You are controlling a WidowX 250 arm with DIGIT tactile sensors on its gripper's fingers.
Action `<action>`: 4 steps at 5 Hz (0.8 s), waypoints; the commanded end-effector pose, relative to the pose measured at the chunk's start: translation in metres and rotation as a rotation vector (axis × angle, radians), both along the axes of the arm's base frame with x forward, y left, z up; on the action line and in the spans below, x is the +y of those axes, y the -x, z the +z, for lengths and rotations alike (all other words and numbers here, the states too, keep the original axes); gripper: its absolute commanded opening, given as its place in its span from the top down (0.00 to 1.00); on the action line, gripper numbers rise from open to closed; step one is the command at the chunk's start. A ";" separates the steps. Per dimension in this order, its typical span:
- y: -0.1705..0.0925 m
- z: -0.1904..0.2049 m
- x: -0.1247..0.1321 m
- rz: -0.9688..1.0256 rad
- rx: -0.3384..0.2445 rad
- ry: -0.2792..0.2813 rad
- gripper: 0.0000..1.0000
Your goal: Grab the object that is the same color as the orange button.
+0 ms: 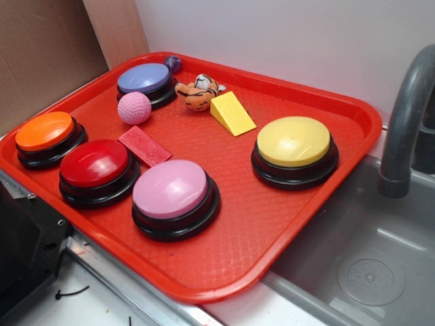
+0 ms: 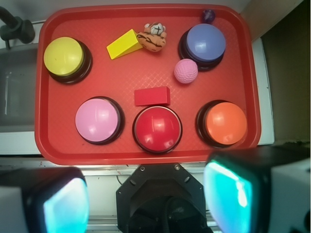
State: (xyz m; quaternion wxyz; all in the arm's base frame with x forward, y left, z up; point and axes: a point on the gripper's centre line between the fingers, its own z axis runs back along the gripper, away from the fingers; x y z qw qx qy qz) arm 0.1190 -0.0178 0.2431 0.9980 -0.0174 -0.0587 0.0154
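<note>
Nothing grabbed yet. Tray point(image 2: 48, 145) holds everything, untouched as far as I can judge; the whole task is still ahead.

Wrist view, left to right across the tray: yellow button point(image 2: 63, 56) at about 10 o'clock; pink button point(image 2: 97, 120) at 7 o'clock; yellow wedge point(image 2: 124, 44) near 12 o'clock, its right end touching or just beside the tiger toy point(image 2: 153, 37). The toy sits at roughly 12 o'clock, close to the far rim, lying between the wedge and the purple button point(image 2: 204, 42). Red block point(image 2: 152, 96) near the centre, red button point(image 2: 157, 128) at 6 o'clock just below it. Pink ball point(image 2: 186, 71) at 2 o'clock. Orange button point(image 2: 225, 123) at 4 o'clock, well apart from the toy, and the match in colour is plain.

Gripper point(image 2: 146, 194) hangs high over the near edge, off the tray. Its fingers point(image 2: 63, 204) stand wide apart, released, with nothing between them. Left to do: travel across to the far rim, descend, close on the toy, lift.

Hard to make out: a small dark purple thing point(image 2: 208, 15) in the far right corner, too small to name. Fingers blurred and cut off by the frame. Exterior view shows no arm at all. Tap point(image 1: 408, 122) at its right, cropped.
</note>
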 end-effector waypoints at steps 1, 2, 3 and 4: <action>0.000 0.000 0.000 0.000 0.000 0.000 0.00; -0.014 -0.009 0.005 0.096 -0.026 0.031 0.00; -0.029 -0.020 0.009 0.196 -0.046 0.033 0.00; -0.042 -0.031 0.012 0.286 -0.068 0.051 0.00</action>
